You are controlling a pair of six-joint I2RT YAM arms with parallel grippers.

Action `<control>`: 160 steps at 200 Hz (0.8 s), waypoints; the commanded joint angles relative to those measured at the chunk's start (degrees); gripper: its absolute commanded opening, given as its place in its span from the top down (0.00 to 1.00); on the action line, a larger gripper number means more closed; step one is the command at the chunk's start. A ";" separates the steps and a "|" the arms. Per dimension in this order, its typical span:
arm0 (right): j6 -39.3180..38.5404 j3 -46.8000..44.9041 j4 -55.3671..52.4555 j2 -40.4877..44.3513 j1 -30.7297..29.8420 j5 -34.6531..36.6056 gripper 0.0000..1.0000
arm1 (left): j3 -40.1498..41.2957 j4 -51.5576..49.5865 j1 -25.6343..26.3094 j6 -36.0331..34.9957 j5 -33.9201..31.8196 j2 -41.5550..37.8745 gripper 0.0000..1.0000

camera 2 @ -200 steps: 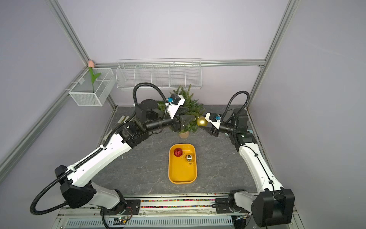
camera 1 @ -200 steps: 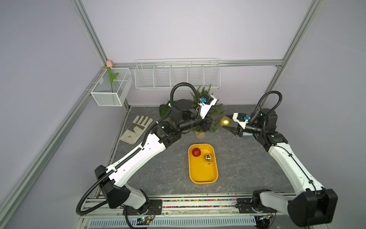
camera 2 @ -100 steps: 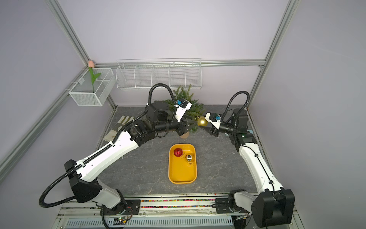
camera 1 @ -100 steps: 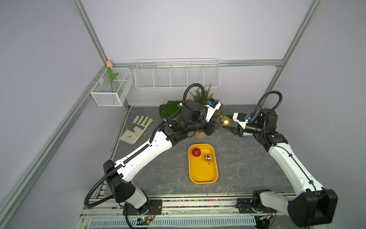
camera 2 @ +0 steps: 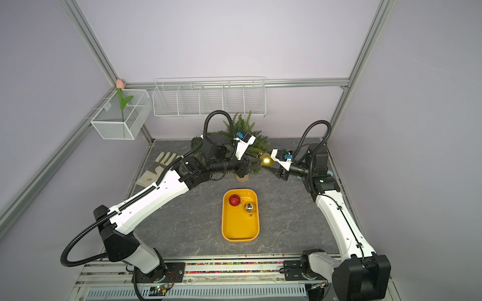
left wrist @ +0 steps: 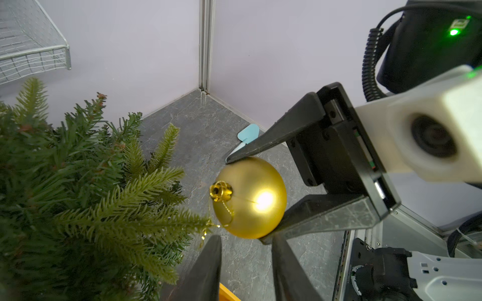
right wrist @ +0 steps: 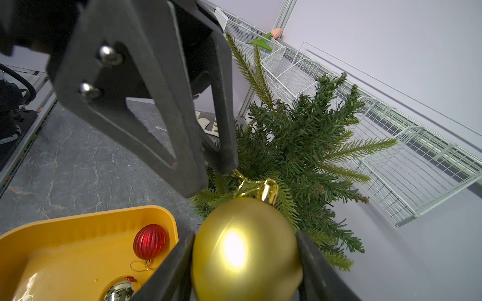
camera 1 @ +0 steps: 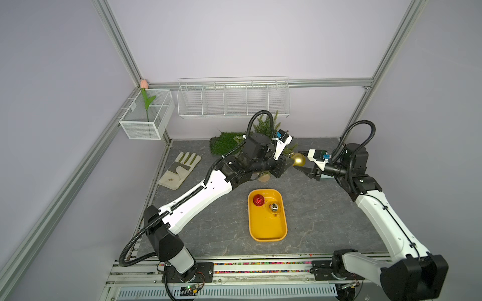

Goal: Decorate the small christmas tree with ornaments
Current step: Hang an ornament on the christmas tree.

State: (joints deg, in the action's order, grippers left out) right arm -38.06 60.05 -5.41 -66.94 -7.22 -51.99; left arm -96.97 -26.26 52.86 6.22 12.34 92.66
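The small christmas tree (camera 1: 264, 126) (camera 2: 241, 125) stands at the back of the table, partly behind my left arm. My right gripper (right wrist: 245, 242) (camera 1: 297, 160) is shut on the matte gold ornament (right wrist: 246, 250) (left wrist: 250, 198) (camera 2: 266, 159), held beside a branch tip. The ornament's gold string loop (left wrist: 210, 225) lies against the needles. My left gripper (left wrist: 245, 238) (camera 2: 257, 163) faces the ornament, open, one fingertip (right wrist: 227, 166) touching the string. The red ornament (camera 1: 258, 200) (right wrist: 150, 241) and the mirror-like ornament (camera 1: 273, 207) lie in the yellow tray (camera 1: 267, 232).
A work glove (camera 1: 180, 169) lies at the left and a fake grass patch (camera 1: 224, 143) sits behind my left arm. A long wire basket (camera 1: 232, 99) and a small one holding a tulip (camera 1: 146, 114) hang on the walls. A light blue scrap (left wrist: 247, 133) lies near the right wall.
My left arm came down, from over the tree to the gold ornament, and its jaws narrowed. My right arm held still with the ornament.
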 commanded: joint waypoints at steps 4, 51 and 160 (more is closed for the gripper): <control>-1.20 -0.45 -1.35 0.72 -0.25 -1.12 0.44 | 1.59 1.56 -1.03 3.13 -1.54 -2.55 0.63; -0.70 -0.76 -0.40 2.36 -0.25 -3.00 0.44 | 8.02 11.19 -6.34 11.46 7.91 -5.53 0.61; 0.82 -1.34 1.45 3.84 -0.31 -3.98 0.44 | 10.70 19.40 -7.09 15.05 19.25 -5.92 0.63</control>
State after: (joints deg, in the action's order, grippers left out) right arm -37.50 59.53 -4.45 -63.02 -7.22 -54.70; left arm -86.83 -9.37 45.87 19.81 28.77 87.72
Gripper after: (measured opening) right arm 0.577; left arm 0.405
